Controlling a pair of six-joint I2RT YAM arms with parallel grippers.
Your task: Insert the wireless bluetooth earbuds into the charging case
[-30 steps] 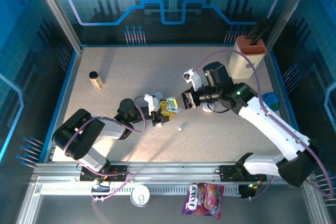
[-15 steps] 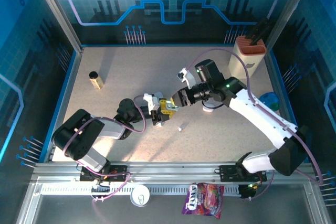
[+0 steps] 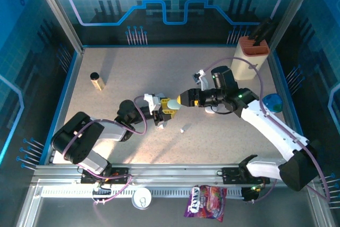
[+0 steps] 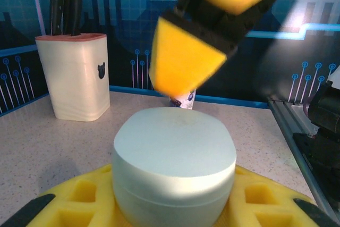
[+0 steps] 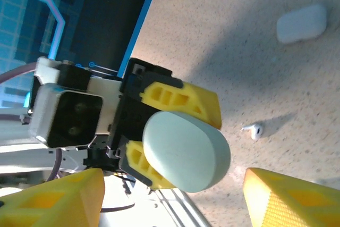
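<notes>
At the near edge, beyond the rail, lies a purple candy bag [image 3: 206, 201]. On the speckled worktop [image 3: 122, 67], one white stemmed earbud [image 3: 181, 130] lies loose on its side. It sits on the near side of both grippers, touching neither, a little nearer than the charging case and slightly to its right. Past it, the left gripper [image 3: 166, 107] has its yellow fingers pinched on a closed, pale mint charging case [image 4: 174, 168], held off the surface. The right gripper [image 3: 183, 99] hangs just beside that case on its far right. Its yellow fingers are spread wide and do not touch the case. A smaller white case [image 5: 302, 23] lies flat further along the worktop, well apart from the earbud. At the far right corner stands a cream knife block [image 3: 248, 57].
</notes>
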